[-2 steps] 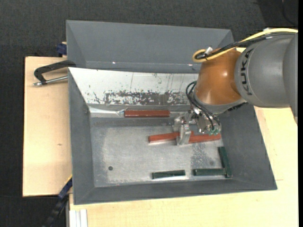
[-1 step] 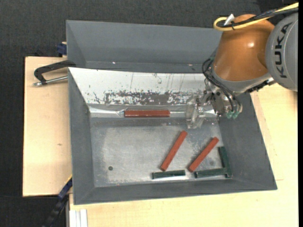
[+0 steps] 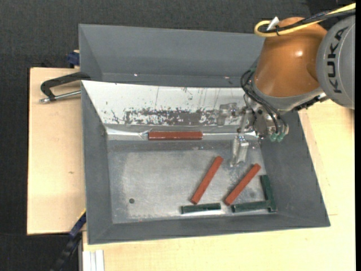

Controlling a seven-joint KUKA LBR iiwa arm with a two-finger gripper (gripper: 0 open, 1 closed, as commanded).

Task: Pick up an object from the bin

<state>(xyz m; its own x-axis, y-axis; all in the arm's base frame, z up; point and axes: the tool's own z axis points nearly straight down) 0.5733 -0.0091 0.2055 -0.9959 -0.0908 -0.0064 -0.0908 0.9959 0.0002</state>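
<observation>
A pale wooden board lies under the grey bin (image 3: 96,168). My pincer (image 3: 241,154) hangs low in its right half, between the upper ends of the left red stick (image 3: 206,179) and the right red stick (image 3: 242,184). Spread or pressed together, I cannot tell. I'd centre over the right red stick, turn across its length, then descend clear of the green sticks (image 3: 251,208).

Single overhead cam, tilted slightly off vertical, framing the whole bin (image 3: 152,179); arm (image 3: 293,55) at frame right.
</observation>
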